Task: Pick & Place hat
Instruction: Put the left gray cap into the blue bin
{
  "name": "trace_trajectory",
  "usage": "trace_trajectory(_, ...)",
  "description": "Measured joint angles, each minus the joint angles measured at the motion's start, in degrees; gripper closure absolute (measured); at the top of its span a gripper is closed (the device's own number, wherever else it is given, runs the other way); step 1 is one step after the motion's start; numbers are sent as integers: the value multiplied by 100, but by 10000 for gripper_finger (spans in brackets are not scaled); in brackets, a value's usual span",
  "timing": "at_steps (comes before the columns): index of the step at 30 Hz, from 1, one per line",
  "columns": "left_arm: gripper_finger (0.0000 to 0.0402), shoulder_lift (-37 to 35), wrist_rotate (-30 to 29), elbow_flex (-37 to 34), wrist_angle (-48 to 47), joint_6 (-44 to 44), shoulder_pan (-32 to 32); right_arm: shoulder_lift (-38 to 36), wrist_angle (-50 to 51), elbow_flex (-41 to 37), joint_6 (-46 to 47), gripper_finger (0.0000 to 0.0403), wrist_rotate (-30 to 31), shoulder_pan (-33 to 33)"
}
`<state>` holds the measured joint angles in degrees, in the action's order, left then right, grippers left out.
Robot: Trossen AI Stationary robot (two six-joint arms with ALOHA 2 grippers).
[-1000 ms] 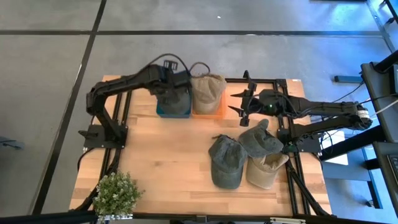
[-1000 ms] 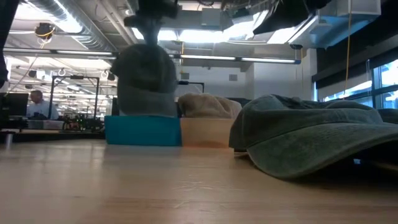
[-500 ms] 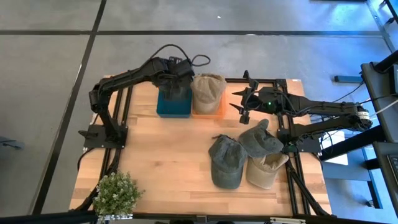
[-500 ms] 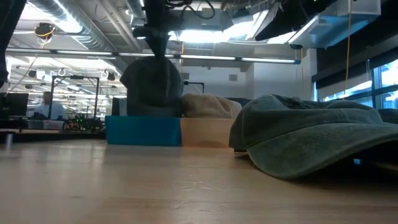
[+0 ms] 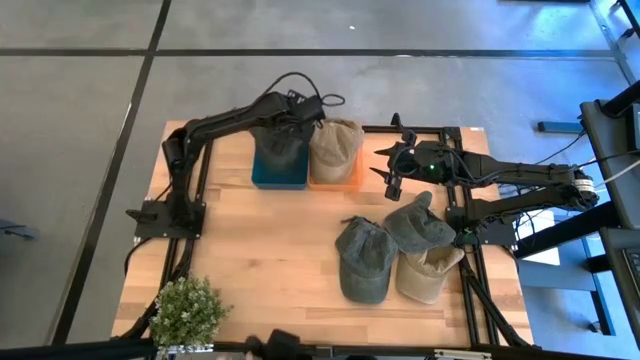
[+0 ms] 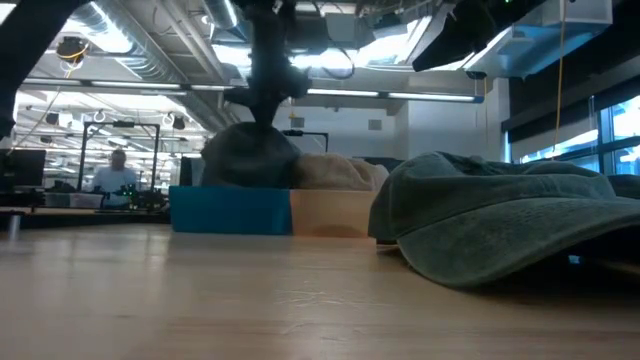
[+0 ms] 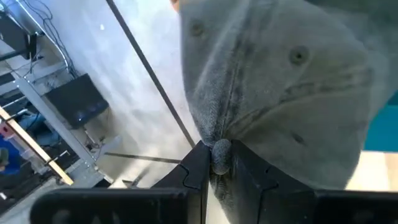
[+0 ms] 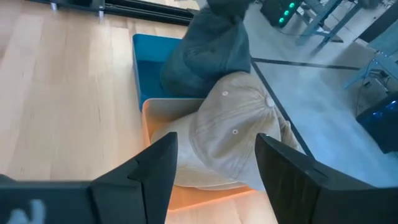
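Note:
My left gripper (image 5: 292, 118) (image 6: 266, 92) is shut on a dark grey-green cap (image 5: 280, 150) (image 6: 250, 160) (image 7: 273, 81) over the blue bin (image 5: 258, 178) (image 6: 230, 210) at the table's far side. The cap's lower part sits inside the bin. Next to it, a beige cap (image 5: 333, 145) (image 8: 230, 130) lies in the orange bin (image 5: 345, 178) (image 6: 330, 212). My right gripper (image 5: 388, 166) (image 8: 216, 142) hovers open just right of the orange bin, touching nothing. My left gripper pinches a raised ridge of the cap's crown cloth (image 7: 219, 154) along a seam, between its two fingers (image 7: 196, 168). It comes from above, pointing down. The cap hangs below the fingers with its lower part inside the blue bin.
Two more grey-green caps (image 5: 365, 258) (image 5: 420, 225) and a beige one (image 5: 428, 272) lie on the table's right near side; one fills the low view's right (image 6: 490, 220). A potted plant (image 5: 185, 310) stands at the near left corner. Bare wood lies between.
My left gripper has moved toward the table's far edge and a little right while coming down, and its wrist has turned. The grey-green cap it holds has sunk from the rim of the blue bin down into it.

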<state>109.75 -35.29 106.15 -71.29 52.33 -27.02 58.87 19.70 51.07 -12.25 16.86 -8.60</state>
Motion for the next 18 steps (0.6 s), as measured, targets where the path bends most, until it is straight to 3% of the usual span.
trace_trajectory(10, 363, 332, 96, -2, 1229, 62, -751, 0, -2, 0, 0, 187, 2, 0)
trace_trajectory(18, 295, 431, 72, -2, 1433, -245, -1145, 0, -2, 0, -20, 187, 1, 0)
